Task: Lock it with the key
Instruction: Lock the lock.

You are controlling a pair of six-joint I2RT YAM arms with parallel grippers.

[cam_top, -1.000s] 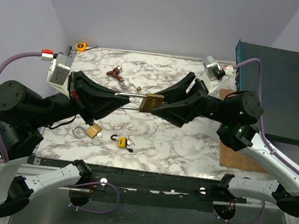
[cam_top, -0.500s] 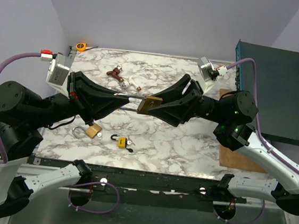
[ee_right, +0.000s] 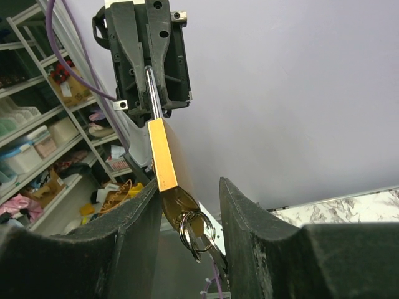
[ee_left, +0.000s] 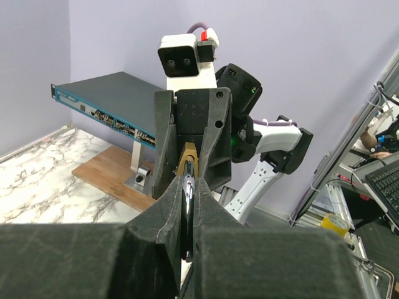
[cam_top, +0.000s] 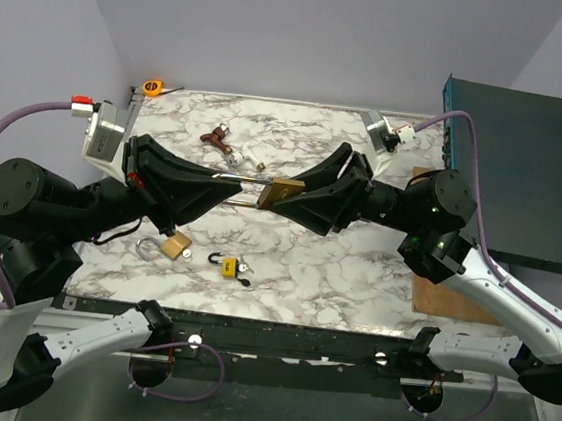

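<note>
Pinching the shackle (ee_left: 187,185) of the padlock (ee_right: 161,154), the left gripper (ee_left: 188,200) is clamped tight; the right gripper (ee_right: 190,187) stands parted astride the key (ee_right: 176,204).

In your right wrist view, the right gripper (ee_right: 188,190) holds its two black fingers (ee_right: 124,249) apart. Between them you see the lower end of a narrow brass padlock (ee_right: 161,156), edge-on, with a brass key (ee_right: 179,204) and steel key rings (ee_right: 194,235) below it. The padlock lies against the finger on the left of the view, and the other finger is clear of it. Its silver shackle (ee_right: 151,93) runs up into the black left gripper (ee_right: 153,106), which pinches it. A lilac wall (ee_right: 299,93) is behind, and cluttered shelves (ee_right: 43,137) stand at the left.
</note>
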